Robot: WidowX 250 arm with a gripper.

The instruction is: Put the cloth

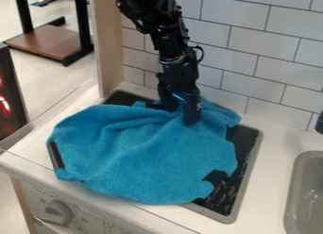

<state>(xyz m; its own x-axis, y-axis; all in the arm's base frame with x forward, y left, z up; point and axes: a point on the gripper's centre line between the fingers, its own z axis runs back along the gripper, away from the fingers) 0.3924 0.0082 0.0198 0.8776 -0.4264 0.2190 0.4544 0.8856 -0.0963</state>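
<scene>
Looks down at a steep slant from above and in front of the gripper point(180, 114), on the counter's point(277, 146) knob point(58, 213) side. Faces diagonally to the tiled wall point(243, 54) behind the gripper. Close enough to cut off the sink point(293, 200) right of it, far enough to catch floor point(60, 84) beyond, upper left.

The cloth point(145, 153) is plain bright blue. Under it, the stove top point(232, 193) is black with whitish streaks; behind it, white wall tiles point(252, 39) have grey lines in a staggered brick pattern. The gripper point(179, 115) above it is black.
</scene>
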